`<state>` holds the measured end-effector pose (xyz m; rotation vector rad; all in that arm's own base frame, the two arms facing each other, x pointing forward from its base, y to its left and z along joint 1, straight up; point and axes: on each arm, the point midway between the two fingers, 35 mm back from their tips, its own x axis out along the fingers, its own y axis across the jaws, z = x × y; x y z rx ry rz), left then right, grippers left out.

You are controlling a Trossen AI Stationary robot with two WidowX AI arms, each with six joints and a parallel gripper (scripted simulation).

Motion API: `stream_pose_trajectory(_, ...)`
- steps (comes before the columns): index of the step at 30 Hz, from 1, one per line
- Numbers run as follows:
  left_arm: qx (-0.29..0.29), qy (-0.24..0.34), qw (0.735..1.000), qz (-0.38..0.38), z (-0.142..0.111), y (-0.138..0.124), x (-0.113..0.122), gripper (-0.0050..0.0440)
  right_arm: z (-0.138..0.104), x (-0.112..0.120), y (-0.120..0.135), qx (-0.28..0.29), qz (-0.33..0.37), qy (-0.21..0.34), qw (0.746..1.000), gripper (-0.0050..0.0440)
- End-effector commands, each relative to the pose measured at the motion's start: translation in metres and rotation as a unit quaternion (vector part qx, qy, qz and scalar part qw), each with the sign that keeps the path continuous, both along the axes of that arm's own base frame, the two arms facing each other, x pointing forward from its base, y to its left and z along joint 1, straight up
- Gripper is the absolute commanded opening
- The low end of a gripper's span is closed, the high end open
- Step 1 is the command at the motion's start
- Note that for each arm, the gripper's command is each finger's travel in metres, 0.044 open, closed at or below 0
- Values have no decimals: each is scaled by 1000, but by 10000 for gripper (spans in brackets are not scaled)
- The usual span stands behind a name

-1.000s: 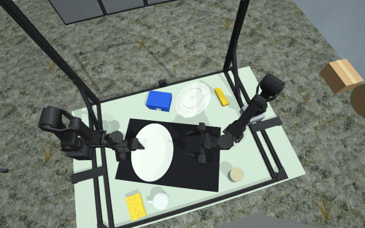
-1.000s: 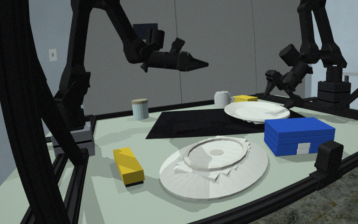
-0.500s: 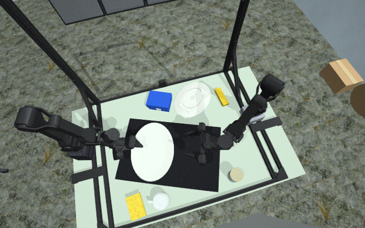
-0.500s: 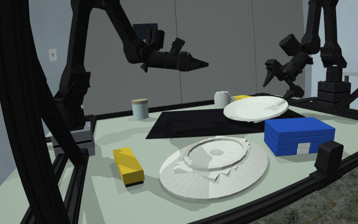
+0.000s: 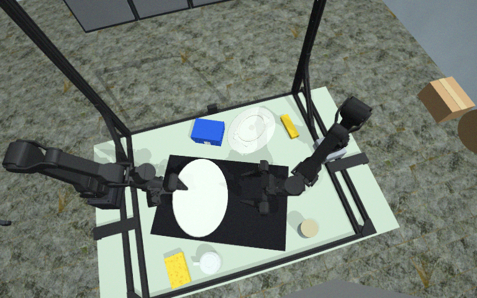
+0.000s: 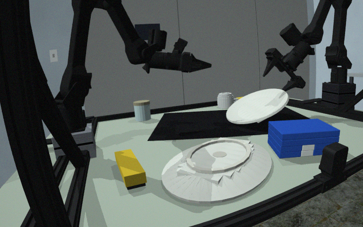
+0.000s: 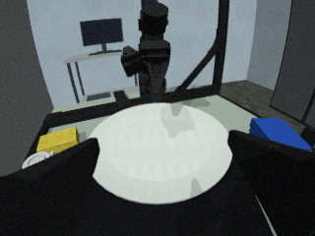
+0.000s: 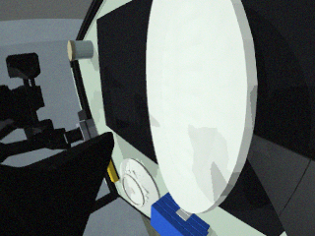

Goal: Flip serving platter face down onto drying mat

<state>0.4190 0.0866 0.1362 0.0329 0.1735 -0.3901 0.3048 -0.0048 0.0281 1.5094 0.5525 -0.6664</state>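
Just beyond my spread right pincer (image 5: 182,196) (image 6: 273,82) (image 8: 178,137), one serving platter (image 5: 202,210) (image 6: 256,107) (image 7: 157,152) (image 8: 202,98) tilts over one black mat (image 5: 256,228) (image 6: 187,126) (image 7: 217,202) (image 8: 123,74), while my left pincer (image 5: 241,187) (image 6: 211,65) (image 7: 164,141), also spread, hangs well apart from the platter, with one blue box (image 5: 208,131) (image 6: 302,136) (image 7: 280,134) (image 8: 172,218) and one upside-down plate (image 5: 242,140) (image 6: 192,187) (image 8: 148,177) off to its right.

Probably a sponge (image 5: 177,269) (image 7: 58,141), beside mug (image 5: 210,262) (image 6: 225,100) (image 7: 36,159).

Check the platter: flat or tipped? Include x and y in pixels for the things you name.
Tipped: in the exterior view, the platter's (image 5: 202,210) (image 6: 258,107) (image 7: 159,152) (image 8: 197,93) edge near the right gripper (image 5: 176,196) (image 6: 273,82) (image 7: 157,96) (image 8: 179,146) sits higher.
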Motion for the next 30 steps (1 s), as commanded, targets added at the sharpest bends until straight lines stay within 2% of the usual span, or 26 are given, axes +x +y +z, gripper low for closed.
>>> stream_pose_trajectory(1, 1, -1, 1000, -2, 0, 0, 0, 440, 29, 18, -1, -1, 1, -33, 999, 440)
stream_pose_trajectory(17, 1, -1, 1000, -2, 0, 0, 0, 440, 58, 39, -2, -2, 1, -50, 999, 440)
stream_pose_trajectory(30, 1, -1, 1000, -2, 0, 0, 0, 440, 88, 71, -4, -4, 1, -69, 998, 440)
